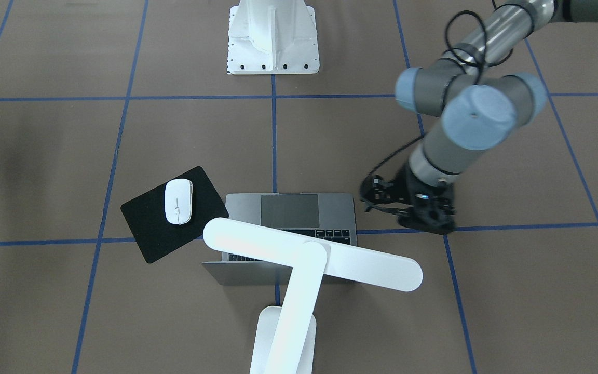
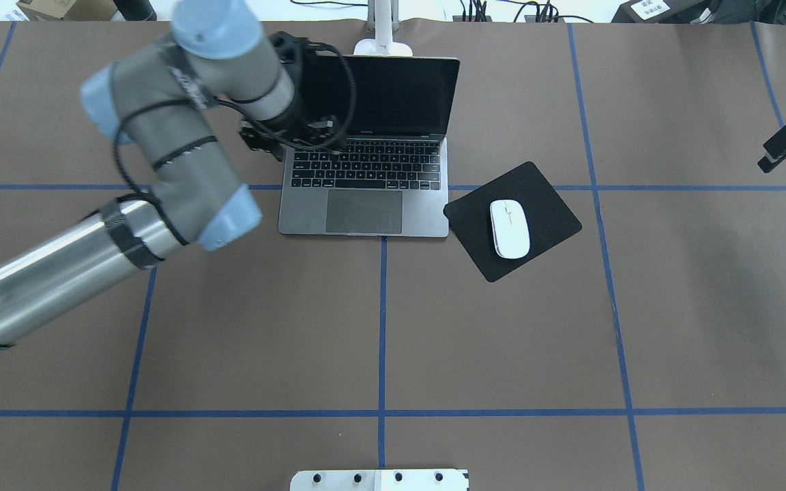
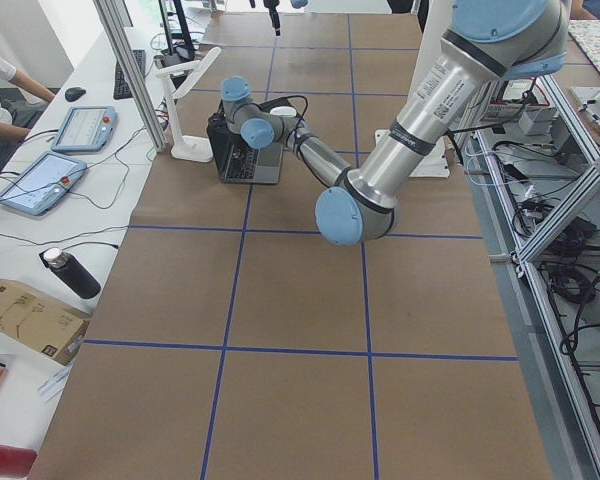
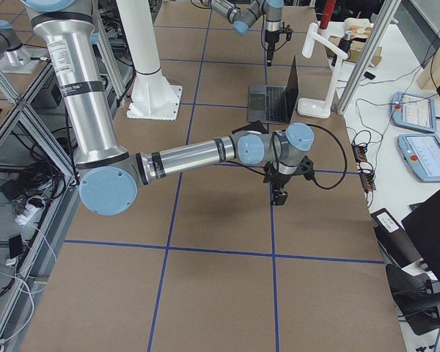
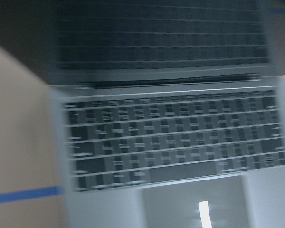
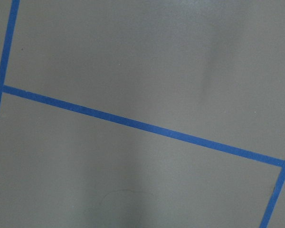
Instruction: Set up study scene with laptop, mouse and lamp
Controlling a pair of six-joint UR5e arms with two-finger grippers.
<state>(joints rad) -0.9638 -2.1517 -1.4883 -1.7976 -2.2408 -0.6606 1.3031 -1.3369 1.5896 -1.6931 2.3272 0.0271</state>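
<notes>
Laptop (image 2: pixel 366 211) stands open on the brown surface (image 2: pixel 502 341), screen dark, keyboard toward the robot; mouse (image 2: pixel 510 229) lies on a black mat (image 2: pixel 543 198) just beside the laptop's right edge, one mat corner meeting the laptop's side; lamp (image 1: pixel 312 254) stands behind the screen, its bar head reaching over the lid. Left hand (image 1: pixel 423 208) hangs at the laptop's left rear corner near the hinge; contact and finger spread cannot be told; its wrist view is blurred. Right hand (image 2: pixel 785 146) sits well apart over bare surface at the right edge; spread or pressed together cannot be told.
</notes>
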